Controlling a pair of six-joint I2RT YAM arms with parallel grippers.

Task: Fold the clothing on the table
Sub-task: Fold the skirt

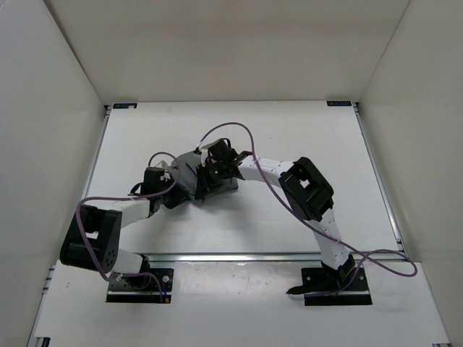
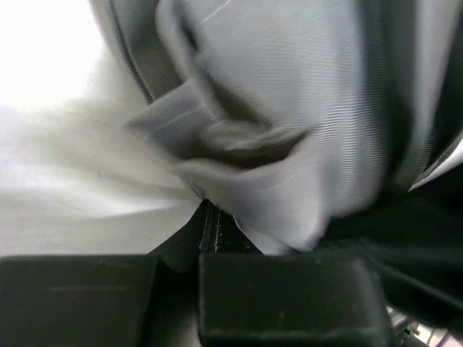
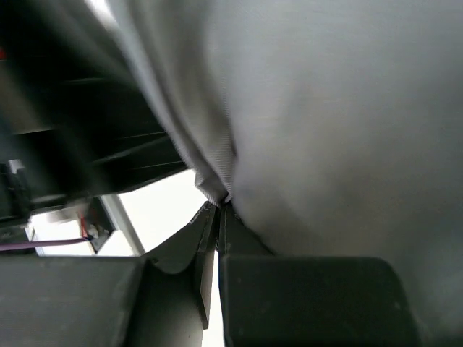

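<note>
Both clenched: left end effector (image 2: 209,215) pinching grey skirt (image 2: 289,108) fold, right end effector (image 3: 219,212) pinching grey skirt edge.

We find the skirt (image 1: 189,166) largely hidden under the left hand (image 2: 210,217) and right hand (image 3: 219,213); close up, it blurs past every edge.

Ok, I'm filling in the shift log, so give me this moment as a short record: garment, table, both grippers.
garment: grey pleated fabric skirt, bunched up, not spread flat
place: near the middle of the white flat table, between the two arms
left gripper: shut, fingertips pinching a fold of the skirt
right gripper: shut, fingertips pinching the skirt's fabric
fold: no neat fold visible yet
</note>
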